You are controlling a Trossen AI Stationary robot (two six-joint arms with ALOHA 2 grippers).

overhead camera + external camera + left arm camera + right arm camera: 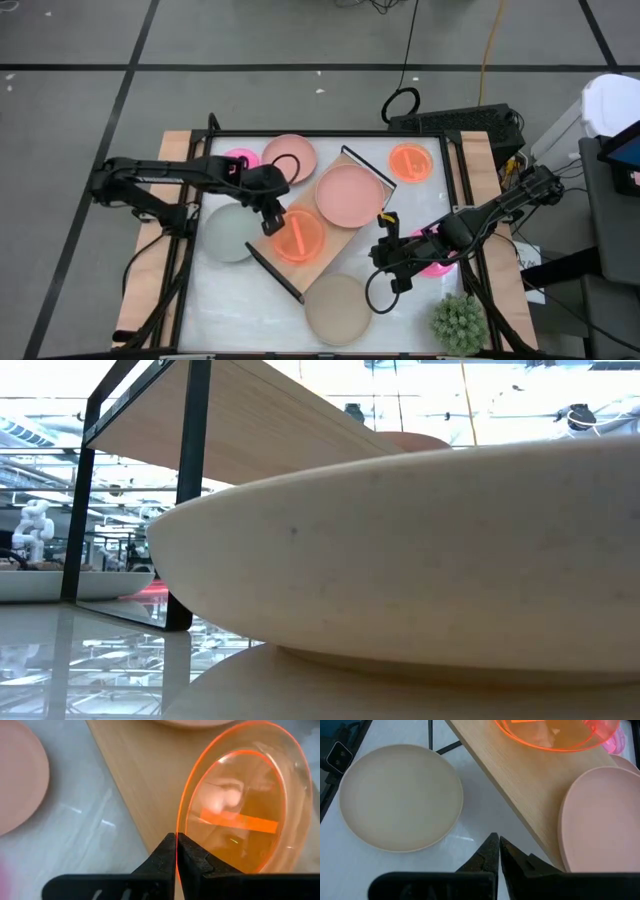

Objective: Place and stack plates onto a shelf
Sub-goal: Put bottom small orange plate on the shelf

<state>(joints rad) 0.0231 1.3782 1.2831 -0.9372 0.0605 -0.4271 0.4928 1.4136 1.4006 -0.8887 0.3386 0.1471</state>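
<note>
The left tool [176, 851] is clamped on the translucent orange plate's [299, 236] rim over the light-wood shelf [330, 246]. The right tool [496, 851] is closed, empty. A fast release may slide the plate off

Pale wood grain runs along the shelf [322, 232], a dry, unvarnished-looking board, and its frame ends [190, 490] are thin black metal with a dull sheen. On it sits the orange plate [245, 800], see-through plastic, glossy, its rim glowing neon (you can read the wood right through it). Beside it the dusty pink plate [602, 820] is fully matt, smooth, no shine at all. The beige plate [400, 797] is the same chalky finish, faintly speckled up close in the low view. The white bench [470, 825] is slick and reflective, mirroring the lights. The left arm's fingers [160, 860] are matt black plastic by the look of them.
</note>
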